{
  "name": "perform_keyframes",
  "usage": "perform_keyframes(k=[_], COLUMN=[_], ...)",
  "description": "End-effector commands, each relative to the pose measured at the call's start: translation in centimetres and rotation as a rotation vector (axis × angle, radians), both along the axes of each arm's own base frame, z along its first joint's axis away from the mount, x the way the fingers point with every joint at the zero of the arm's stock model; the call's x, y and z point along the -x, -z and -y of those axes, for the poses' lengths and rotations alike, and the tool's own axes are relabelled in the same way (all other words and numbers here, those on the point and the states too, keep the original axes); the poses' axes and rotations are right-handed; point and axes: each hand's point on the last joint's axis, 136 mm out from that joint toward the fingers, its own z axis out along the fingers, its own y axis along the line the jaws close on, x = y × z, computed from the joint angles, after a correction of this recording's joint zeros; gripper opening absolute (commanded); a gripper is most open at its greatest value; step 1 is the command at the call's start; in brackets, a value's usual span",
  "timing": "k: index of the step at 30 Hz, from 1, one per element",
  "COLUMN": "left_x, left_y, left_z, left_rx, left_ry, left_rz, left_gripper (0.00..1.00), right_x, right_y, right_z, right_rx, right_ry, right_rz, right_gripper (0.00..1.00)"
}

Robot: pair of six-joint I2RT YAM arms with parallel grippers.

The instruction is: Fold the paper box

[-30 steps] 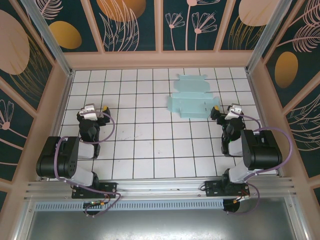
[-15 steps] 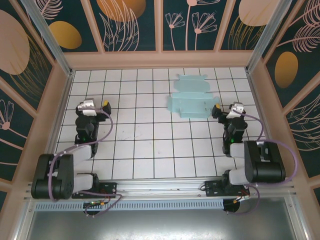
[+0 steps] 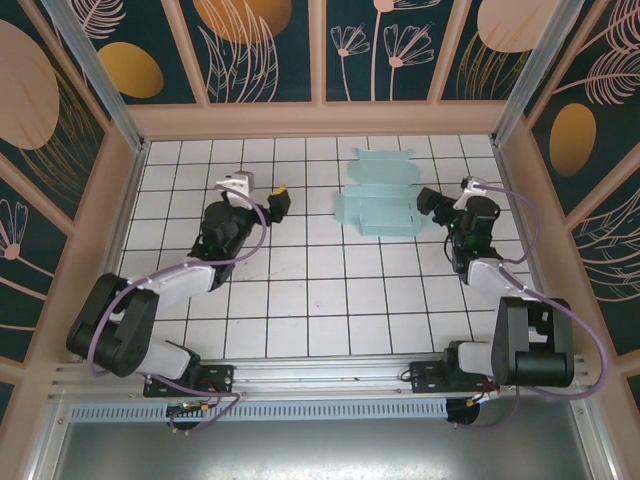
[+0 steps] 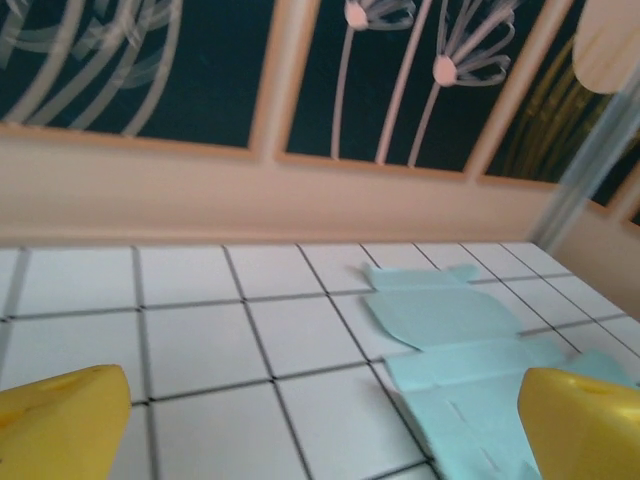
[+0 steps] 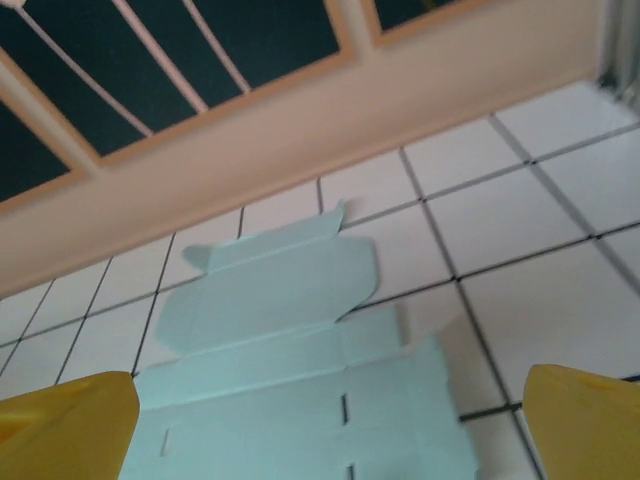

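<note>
Top external view shows you the paper box [image 3: 385,195] lying flat and unfolded on the surface [image 3: 300,270], left tool [image 3: 278,200] near its left side, right tool [image 3: 432,205] just beside its right edge, both spread and empty, so all folding remains.

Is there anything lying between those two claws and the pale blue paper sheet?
Nothing visible does. Only bare white tiles separate the open left gripper from the paper box. The open right gripper is close by its right edge, the flat sheet just ahead of its fingers.
</note>
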Motion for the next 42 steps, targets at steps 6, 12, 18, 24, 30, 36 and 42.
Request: perform_keyframes(k=[6, 12, 18, 24, 30, 36, 42], left_x=[-2.0, -2.1, -1.4, -1.0, -0.4, 0.3, 0.2], left_y=[0.8, 1.5, 2.7, 3.5, 3.2, 1.4, 1.1], left_z=[1.6, 1.1, 1.2, 1.2, 1.9, 1.8, 1.8], left_rx=[0.099, 0.041, 0.017, 0.002, -0.029, 0.049, 0.022], left_ry=[-0.004, -0.028, -0.005, 0.003, 0.058, 0.069, 0.067], left_rz=[-0.121, -0.142, -0.166, -0.183, -0.183, -0.137, -0.148], left_gripper=[0.99, 0.99, 0.99, 0.99, 0.99, 0.99, 0.99], right_x=[-0.3, -1.1, -1.6, -1.8, -1.9, -1.4, 0.4], right_y=[6.9, 9.4, 11.9, 11.8, 10.5, 9.1, 8.3], right_z=[-2.4, -2.4, -2.8, -4.2, -5.8, -9.7, -14.8], right_rx=[0.157, 0.192, 0.186, 0.162, 0.255, 0.275, 0.417], right_ry=[-0.016, 0.001, -0.024, -0.084, -0.229, -0.474, -0.804], right_rz=[-0.382, -0.483, -0.563, -0.537, -0.443, -0.338, -0.245], right_gripper=[0.80, 0.67, 0.50, 0.15, 0.00, 0.00, 0.00])
